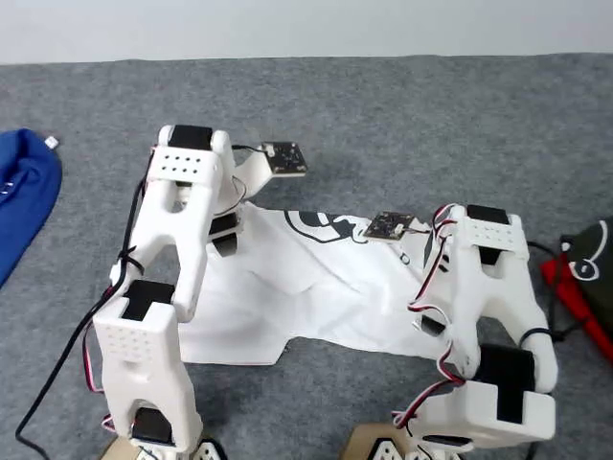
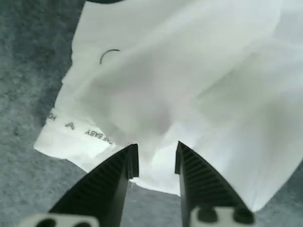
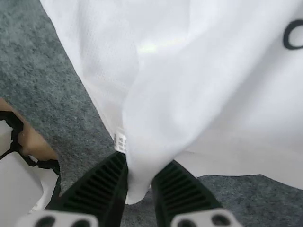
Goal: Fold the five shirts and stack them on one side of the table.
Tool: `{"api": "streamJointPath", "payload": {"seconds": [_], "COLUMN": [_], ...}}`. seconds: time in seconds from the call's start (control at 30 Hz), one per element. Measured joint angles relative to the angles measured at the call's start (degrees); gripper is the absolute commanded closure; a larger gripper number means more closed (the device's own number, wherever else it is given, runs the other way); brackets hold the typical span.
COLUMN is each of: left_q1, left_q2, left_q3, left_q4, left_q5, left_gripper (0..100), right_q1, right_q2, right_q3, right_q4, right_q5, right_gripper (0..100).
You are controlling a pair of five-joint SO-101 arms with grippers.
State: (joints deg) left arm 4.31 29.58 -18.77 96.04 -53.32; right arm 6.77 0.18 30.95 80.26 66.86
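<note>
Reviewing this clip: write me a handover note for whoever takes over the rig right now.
Right claw: shut on a bunched edge of the white shirt.
Left claw: at another edge of that shirt, grip unclear.
The white shirt lies rumpled mid-table between the arms. A blue shirt is at the far left and a dark garment at the far right.
Done: white shirt not yet folded.
Left: fold it, then the others, and stack them on one side.
</note>
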Motion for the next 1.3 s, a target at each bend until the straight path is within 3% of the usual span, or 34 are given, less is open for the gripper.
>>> {"api": "streamJointPath", "payload": {"seconds": [0.3, 0.47, 0.63, 0.8, 1.03, 1.3], "left_q1": [0.0, 0.53, 1.93, 1.93, 1.93, 1.05], "left_q2": [0.0, 0.0, 0.0, 0.0, 0.0, 0.0], "left_q3": [7.65, 10.37, 10.37, 5.36, -12.31, -23.74], "left_q4": [-10.81, -14.42, -14.59, -9.49, 1.93, 2.73], "left_q5": [0.0, 0.0, 0.0, 0.0, 0.0, 4.31], "left_gripper": [87, 100, 100, 100, 100, 100], "right_q1": [-0.09, -0.09, -0.09, -0.09, -0.09, -0.09], "right_q2": [0.0, 0.0, 0.0, 0.0, -1.93, -6.59], "right_q3": [1.85, 1.85, 1.85, 1.85, 1.14, -7.12], "right_q4": [-0.97, -0.97, -0.97, -0.97, -0.97, -0.79], "right_q5": [0.0, 0.0, 0.0, 0.0, 0.0, 0.0], "right_gripper": [98.7, 98.7, 98.7, 98.7, 98.7, 98.8]}}
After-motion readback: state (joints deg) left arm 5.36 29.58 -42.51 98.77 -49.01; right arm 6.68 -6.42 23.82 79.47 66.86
